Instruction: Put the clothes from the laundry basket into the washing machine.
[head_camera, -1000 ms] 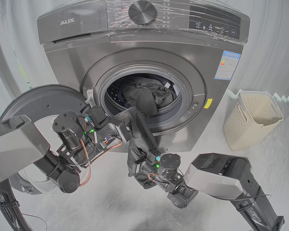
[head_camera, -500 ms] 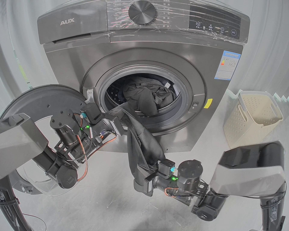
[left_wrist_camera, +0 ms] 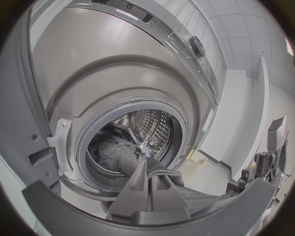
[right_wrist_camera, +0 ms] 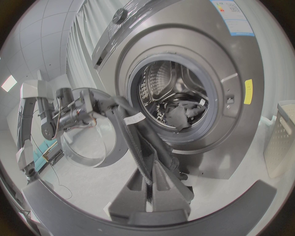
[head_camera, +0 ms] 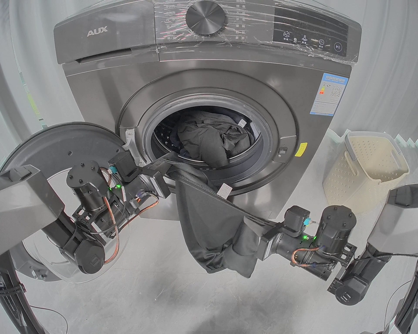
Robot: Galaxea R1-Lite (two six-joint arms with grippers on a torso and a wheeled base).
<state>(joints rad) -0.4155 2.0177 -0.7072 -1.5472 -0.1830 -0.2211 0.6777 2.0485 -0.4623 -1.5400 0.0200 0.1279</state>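
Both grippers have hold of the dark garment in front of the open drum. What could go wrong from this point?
The dark garment sags mostly below the drum opening's lower rim; fed in like this, part may stay draped outside. It is stretched between the left gripper and right gripper; more pull could slip it from one grip onto the floor. Clothes piled near the drum's front may block it.

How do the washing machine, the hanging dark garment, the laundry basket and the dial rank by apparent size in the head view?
1. washing machine, clearly largest.
2. dark garment and laundry basket: they look about alike, and the garment hangs nearer the camera, so I will not rank them.
3. dial, smallest.
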